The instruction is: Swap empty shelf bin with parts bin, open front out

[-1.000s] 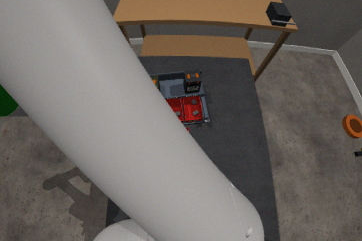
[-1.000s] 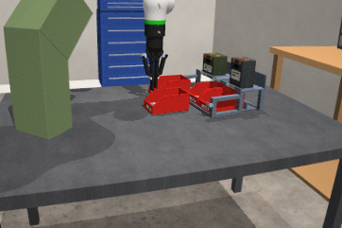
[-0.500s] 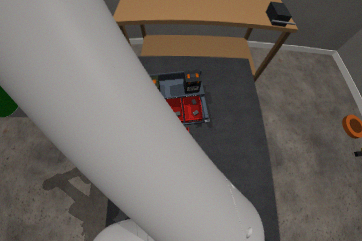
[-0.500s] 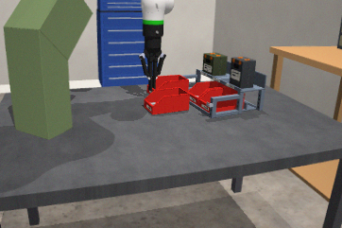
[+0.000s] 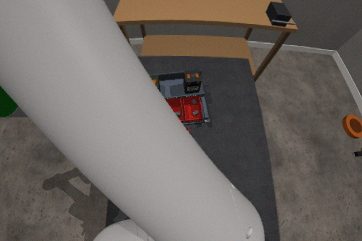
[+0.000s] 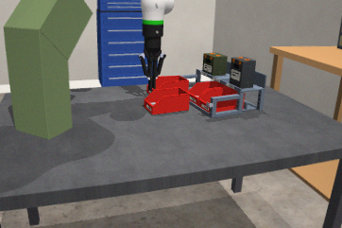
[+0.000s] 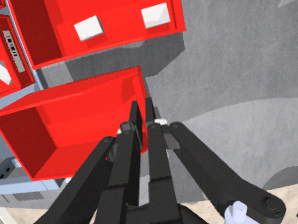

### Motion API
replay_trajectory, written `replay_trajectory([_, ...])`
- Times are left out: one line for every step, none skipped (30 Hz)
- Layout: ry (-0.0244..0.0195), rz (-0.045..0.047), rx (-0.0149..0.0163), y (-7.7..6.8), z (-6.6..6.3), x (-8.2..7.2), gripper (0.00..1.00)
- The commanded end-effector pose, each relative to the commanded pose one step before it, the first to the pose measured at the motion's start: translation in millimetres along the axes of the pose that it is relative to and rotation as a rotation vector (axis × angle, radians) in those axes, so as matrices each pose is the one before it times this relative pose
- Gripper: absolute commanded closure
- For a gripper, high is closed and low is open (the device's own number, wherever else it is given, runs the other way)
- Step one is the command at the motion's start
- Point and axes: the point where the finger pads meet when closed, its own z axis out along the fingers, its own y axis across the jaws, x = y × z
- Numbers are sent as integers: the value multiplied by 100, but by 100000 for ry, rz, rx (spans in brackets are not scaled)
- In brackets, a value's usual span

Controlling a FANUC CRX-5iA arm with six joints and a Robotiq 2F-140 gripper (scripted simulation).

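Observation:
My gripper is shut on the front wall of the empty red bin, with one finger inside and one outside. In the exterior view the gripper comes straight down onto this bin, which sits upright, low at the table top, left of the shelf. The red bin with parts lies nearer the exterior camera, with two white parts inside; it also shows in the exterior view. The grey shelf rack holds further red bins.
Two dark boxes stand on the shelf's top board. A tall green block stands at the table's left. A wooden table is behind. The arm's own link hides much of the top view.

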Motion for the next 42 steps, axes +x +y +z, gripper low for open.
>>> replay_trajectory([-13,-32,76,-49,-28,-5,90])
replay_trajectory([0,0,0,0,0,0,90])
replay_trajectory([0,0,0,0,0,0,90])
replay_trajectory([0,0,0,0,0,0,90])
replay_trajectory([0,0,0,3,0,0,90])
replay_trajectory([0,0,0,8,0,0,90])
replay_trajectory([0,0,0,16,0,0,90])
replay_trajectory([0,0,0,25,0,0,90])
replay_trajectory([0,0,0,35,0,0,90])
replay_trajectory([0,0,0,0,0,0,90])
replay_trajectory([0,0,0,0,0,0,90])
replay_trajectory([0,0,0,46,0,0,90])
replay_trajectory([0,0,0,58,0,0,90])
replay_trajectory([0,0,0,70,0,0,90])
replay_trajectory([0,0,0,82,0,0,90])
replay_trajectory([1,0,0,94,0,0,90])
replay_trajectory([-1,0,0,103,0,0,90])
replay_trajectory([0,0,0,114,0,0,90])
replay_trajectory([0,0,0,124,0,0,90])
replay_trajectory([1,0,0,133,0,0,90])
replay_trajectory([-1,0,-1,138,0,0,90])
replay_trajectory([0,0,0,145,0,0,90])
replay_trajectory([1,0,1,150,0,0,90])
replay_trajectory([-1,0,-1,151,0,0,90])
replay_trajectory([0,0,0,154,0,0,90])
replay_trajectory([1,0,0,154,0,0,90])
replay_trajectory([0,0,0,0,0,0,90])
replay_trajectory([0,0,0,0,0,0,90])
replay_trajectory([-1,0,-1,152,0,0,90])
replay_trajectory([0,0,0,151,0,0,90])
replay_trajectory([0,0,0,147,0,0,90])
replay_trajectory([-1,0,-1,142,0,0,90])
replay_trajectory([0,0,0,137,0,0,90])
replay_trajectory([1,0,1,130,0,0,90])
replay_trajectory([-1,0,-1,122,0,0,90])
replay_trajectory([0,0,0,114,0,0,90])
replay_trajectory([0,0,0,105,0,0,90])
replay_trajectory([1,0,1,96,0,0,90])
replay_trajectory([-1,0,-1,86,0,0,90])
replay_trajectory([0,0,0,76,0,0,90])
replay_trajectory([0,0,0,66,0,0,90])
replay_trajectory([0,0,0,56,0,0,90])
